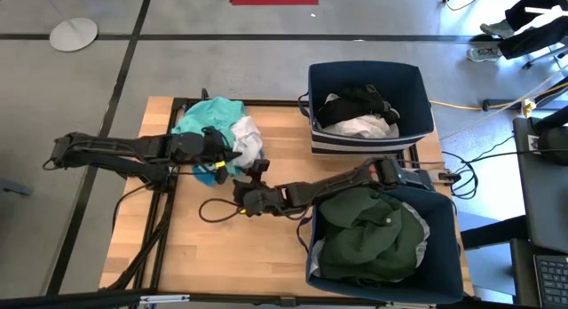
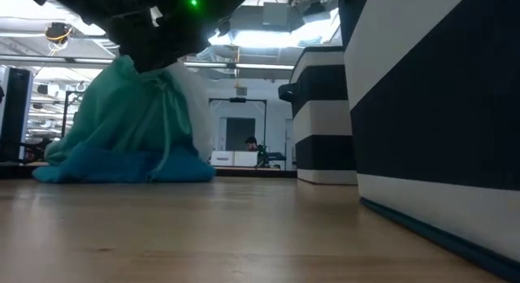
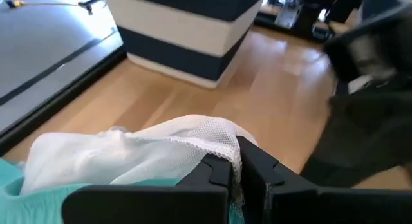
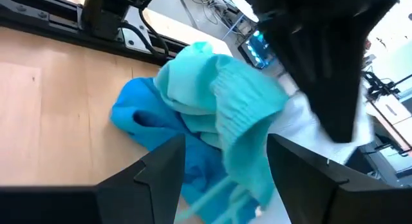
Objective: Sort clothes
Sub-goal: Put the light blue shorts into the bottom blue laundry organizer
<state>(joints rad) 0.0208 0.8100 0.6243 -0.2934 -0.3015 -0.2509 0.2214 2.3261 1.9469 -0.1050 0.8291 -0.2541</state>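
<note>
A pile of clothes lies at the table's far left: a teal-turquoise garment (image 1: pixel 206 115) and a white mesh garment (image 1: pixel 247 138). My left gripper (image 1: pixel 218 156) reaches in from the left and is shut on the white garment (image 3: pixel 129 150), with the teal garment (image 3: pixel 26 185) right beside it. My right gripper (image 1: pixel 253 173) is open and empty. Its fingers stand just near of the pile and point at the teal garment (image 4: pixel 219 102). In the low view the teal garment (image 2: pixel 122 128) rises to a peak under a dark gripper (image 2: pixel 162 27). My left gripper pinches the white mesh garment's hemmed edge (image 3: pixel 222 145) between its two fingers. The fingers come slanting down from the table's left. One layer or several, I cannot tell. The cloth is drawn up from the pile, and the rest lies on the table.
A navy bin (image 1: pixel 417 78) at the far right holds black and white clothes. A second navy bin (image 1: pixel 444 211) at the near right holds a dark green garment (image 1: pixel 368 233). A black cable (image 1: pixel 217 209) loops on the bare wood (image 1: pixel 204 256) near my right arm.
</note>
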